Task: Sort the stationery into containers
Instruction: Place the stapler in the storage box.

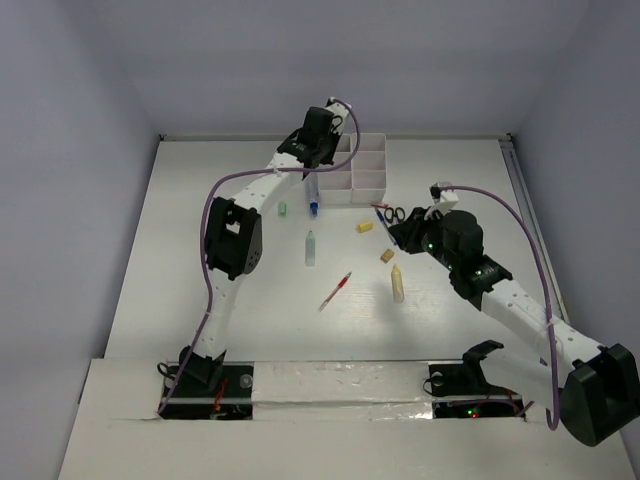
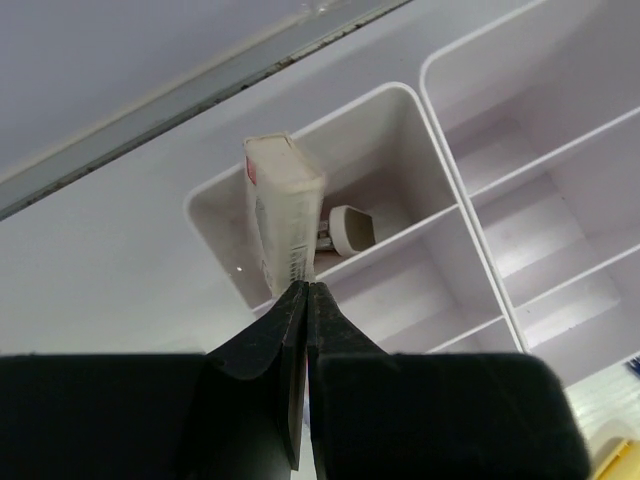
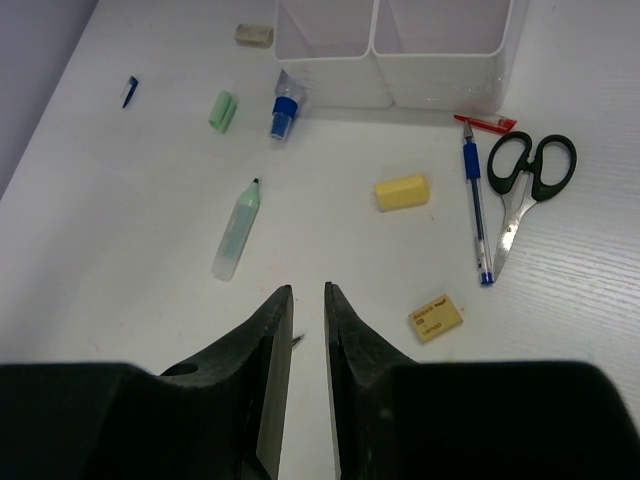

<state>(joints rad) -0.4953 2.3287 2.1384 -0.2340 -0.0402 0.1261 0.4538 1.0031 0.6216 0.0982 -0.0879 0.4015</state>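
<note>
While left hand [image 2: 305, 292] pinches eraser [image 2: 281, 200] over tray [image 2: 428, 110] compartment, 1 white item [image 2: 351, 228] inside, right hand [image 3: 308, 297] parted, empty.

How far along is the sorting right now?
Barely begun. One small white piece lies in a corner compartment of the tray; the shut left gripper is at an eraser standing there. Left on the table: scissors, blue pen, green marker, yellow block, others. The right gripper is open, empty.

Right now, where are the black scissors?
The scissors lie at the right of the right wrist view, near the white tray's corner, alongside the blue pen.
</note>
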